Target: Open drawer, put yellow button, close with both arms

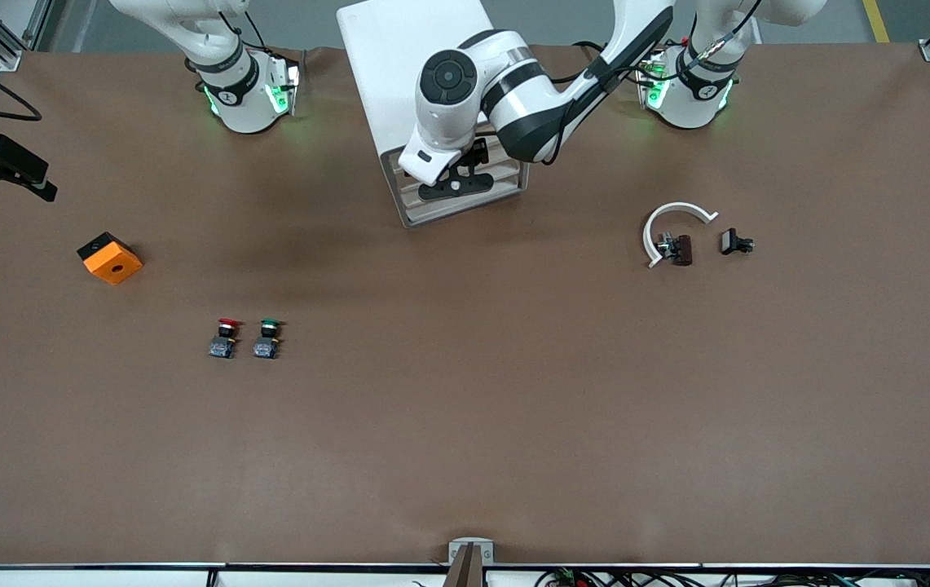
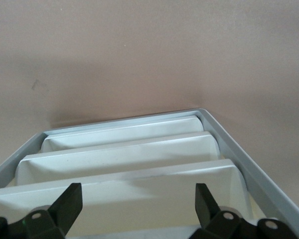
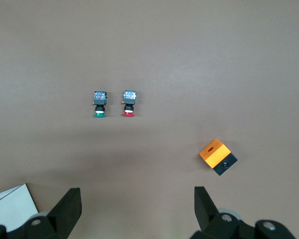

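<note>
Your left claw (image 1: 455, 181) hangs spread before the cabinet's (image 1: 416, 57) drawer fronts (image 2: 124, 164). Your right claw (image 3: 137, 209), also spread, waits over the worktop (image 1: 465, 424). You see red (image 1: 226, 338) and green buttons (image 1: 267, 338); no yellow one shows.

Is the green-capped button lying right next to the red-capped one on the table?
Yes: the green-capped button lies just beside the red-capped button, a narrow gap of bare table between them.
</note>
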